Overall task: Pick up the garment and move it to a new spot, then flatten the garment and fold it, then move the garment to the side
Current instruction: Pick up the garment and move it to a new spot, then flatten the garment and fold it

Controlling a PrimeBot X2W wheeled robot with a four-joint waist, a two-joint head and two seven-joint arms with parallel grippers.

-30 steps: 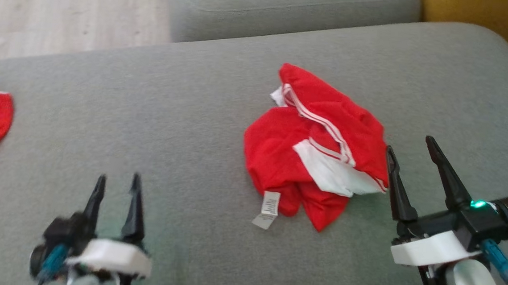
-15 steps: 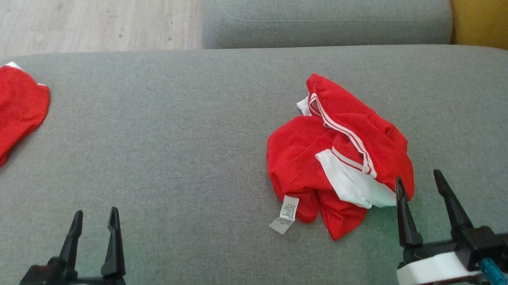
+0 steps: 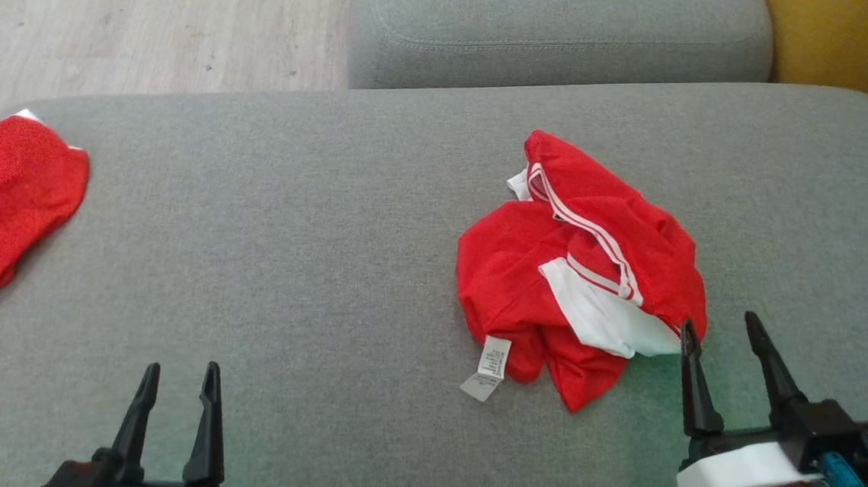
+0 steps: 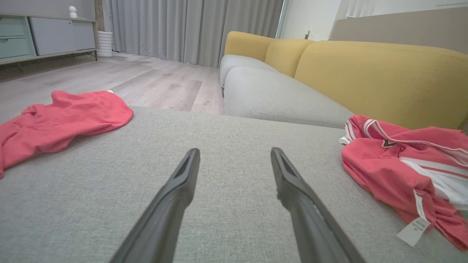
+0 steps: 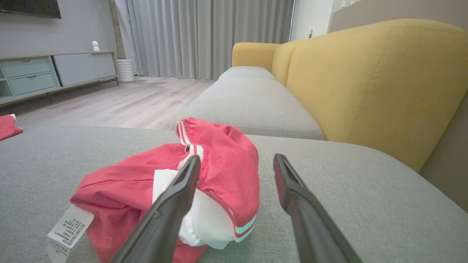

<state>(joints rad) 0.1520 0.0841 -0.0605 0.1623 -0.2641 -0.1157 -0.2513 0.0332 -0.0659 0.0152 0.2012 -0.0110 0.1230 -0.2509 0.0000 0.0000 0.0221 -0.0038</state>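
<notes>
Red garments, two in all, lie on one grey fabric sofa cushion [image 3: 287, 264].
One crumpled red-and-white striped garment [image 3: 577, 276] lies right of centre, and one plain red garment [image 3: 2, 198] lies at the far left, well apart. The right gripper [image 3: 719, 321] hovers at the striped garment's near edge, fingers spread wide and empty. The left gripper [image 3: 182, 367] is fully open and holds nothing.

Garment [image 3: 577, 269]: on the cushion [image 3: 290, 226], right of my centre.
Second cloth [image 3: 2, 198]: same cushion, far left.
My right gripper [image 3: 719, 319]: just before the garment's right side.
My left gripper [image 3: 182, 366]: between them, nearer me.
</notes>
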